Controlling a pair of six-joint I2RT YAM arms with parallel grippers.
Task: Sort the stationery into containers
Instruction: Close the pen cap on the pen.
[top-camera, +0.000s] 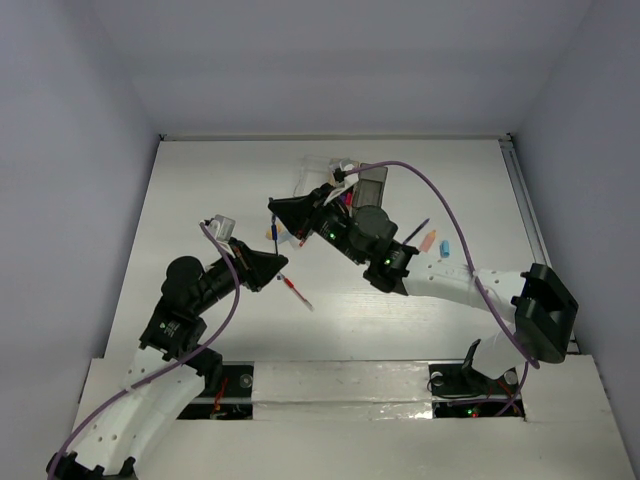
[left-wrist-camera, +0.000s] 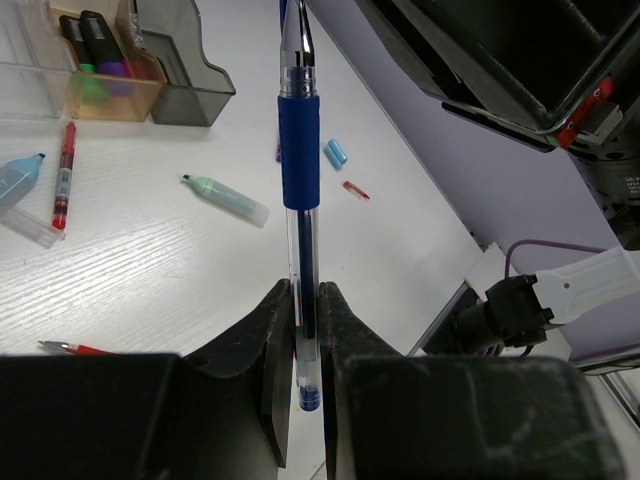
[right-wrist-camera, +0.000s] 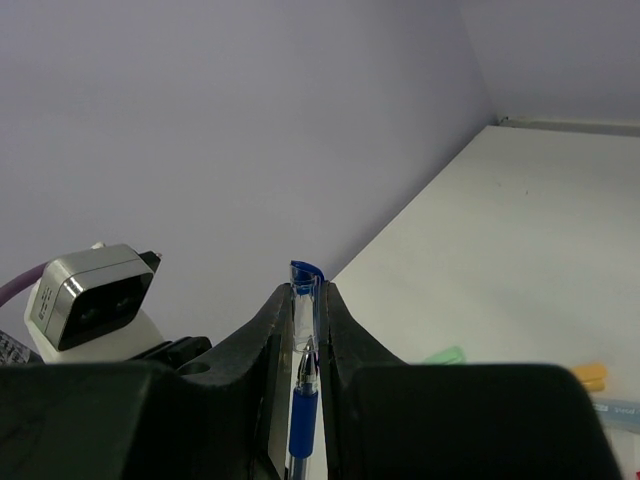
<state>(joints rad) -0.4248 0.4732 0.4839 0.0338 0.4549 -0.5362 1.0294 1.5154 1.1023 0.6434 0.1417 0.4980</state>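
Green marker and red pen lie near tan box.

The blue pen has a clear, glossy plastic barrel and a matt dark-blue sleeve that looks rubbery. The left fingers are black matt plastic with faint pale scuffs. The desk is white and matt, with a fine wood-grain texture. The clear box, tan-orange box and smoky grey box are smooth translucent plastic with a slight shine. The green marker is pale satin plastic under a see-through cap. The walls are plain, matt lilac-grey. The right arm's shell is smooth white plastic.
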